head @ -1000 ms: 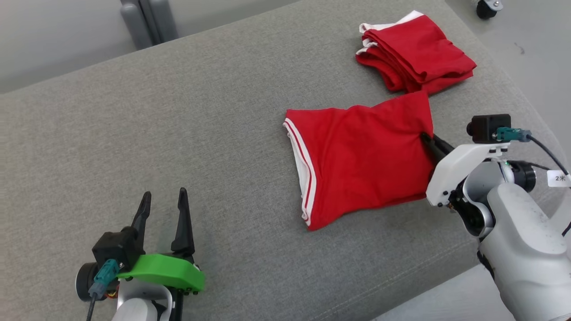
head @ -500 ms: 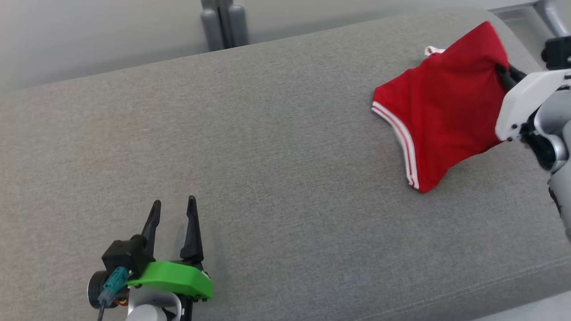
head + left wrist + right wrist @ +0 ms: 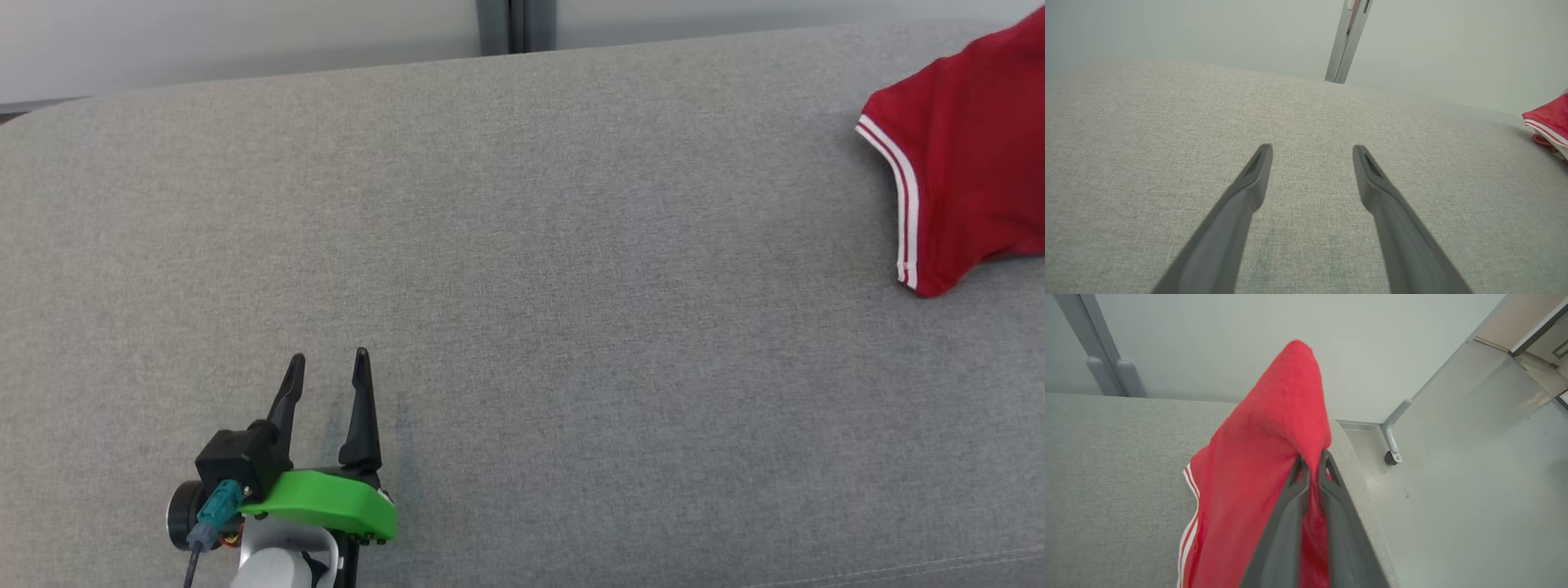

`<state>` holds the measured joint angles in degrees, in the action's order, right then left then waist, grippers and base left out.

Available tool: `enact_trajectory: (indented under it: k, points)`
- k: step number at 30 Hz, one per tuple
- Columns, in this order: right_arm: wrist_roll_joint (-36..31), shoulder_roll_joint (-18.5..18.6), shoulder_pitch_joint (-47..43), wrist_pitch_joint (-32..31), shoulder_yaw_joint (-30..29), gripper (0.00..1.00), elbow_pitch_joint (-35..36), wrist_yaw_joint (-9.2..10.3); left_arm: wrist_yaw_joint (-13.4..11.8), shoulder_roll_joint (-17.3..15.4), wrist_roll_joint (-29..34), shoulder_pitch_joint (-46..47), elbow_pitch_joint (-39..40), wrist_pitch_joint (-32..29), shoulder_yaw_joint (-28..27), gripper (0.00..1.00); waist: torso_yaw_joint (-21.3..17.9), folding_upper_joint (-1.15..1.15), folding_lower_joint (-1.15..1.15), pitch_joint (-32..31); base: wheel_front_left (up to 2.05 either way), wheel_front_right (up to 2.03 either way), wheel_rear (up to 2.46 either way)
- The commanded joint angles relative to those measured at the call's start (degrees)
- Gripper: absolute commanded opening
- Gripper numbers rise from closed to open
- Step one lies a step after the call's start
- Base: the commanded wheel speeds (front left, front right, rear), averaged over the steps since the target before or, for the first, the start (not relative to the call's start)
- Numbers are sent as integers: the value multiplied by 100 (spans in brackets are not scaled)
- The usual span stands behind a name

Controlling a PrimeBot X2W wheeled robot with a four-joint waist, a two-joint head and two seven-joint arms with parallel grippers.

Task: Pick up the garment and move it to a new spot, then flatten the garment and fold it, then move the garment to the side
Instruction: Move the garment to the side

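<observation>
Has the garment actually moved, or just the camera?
Yes. Against the grey post, the garment has gone right and toward the far edge, pinched in the right gripper.

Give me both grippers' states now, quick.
Left gripper: open, holding nothing.
Right gripper: closed on the garment.

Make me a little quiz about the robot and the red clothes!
1. True or false: the left gripper is open with nothing in it.
2. Which gripper holds the red garment? A left, B right, C both.
3. Fill the gap: the stripes along the garment's edge are ____.

Key
1. True.
2. B: the right gripper is shut on it.
3. White.
</observation>
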<state>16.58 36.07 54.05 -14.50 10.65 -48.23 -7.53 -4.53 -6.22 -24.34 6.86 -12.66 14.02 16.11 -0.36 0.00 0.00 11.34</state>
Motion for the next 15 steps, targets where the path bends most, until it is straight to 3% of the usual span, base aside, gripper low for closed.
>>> enact_trajectory:
  k: [1, 7, 9, 10, 15]
  points:
    - [-96, 56, 101, 56, -64, 0, -57, 10, 9, -45, 46, 103, 29, 7, 1, 100, 198, 0, 0, 257, 0, 0, 0]
    - [-504, 336, 236, 482, -599, 0, -477, 11, -15, -126, 119, 217, 92, -58, 60, 100, 301, 0, 0, 621, 0, 0, 0]
    - [-780, 384, 286, 743, -894, 48, -662, 11, -26, -147, 149, 258, 124, -76, 73, 100, 310, 0, 0, 722, 0, 0, 0]
    - [-974, 393, 314, 912, -1105, 100, -774, 11, -31, -159, 160, 281, 145, -85, 78, 100, 312, 0, 0, 769, 0, 0, 0]
    - [-1710, 138, 325, 1444, -1867, 100, -1129, 10, -53, -200, 164, 332, 184, -110, 96, 100, 268, 0, 0, 855, 0, 0, 0]
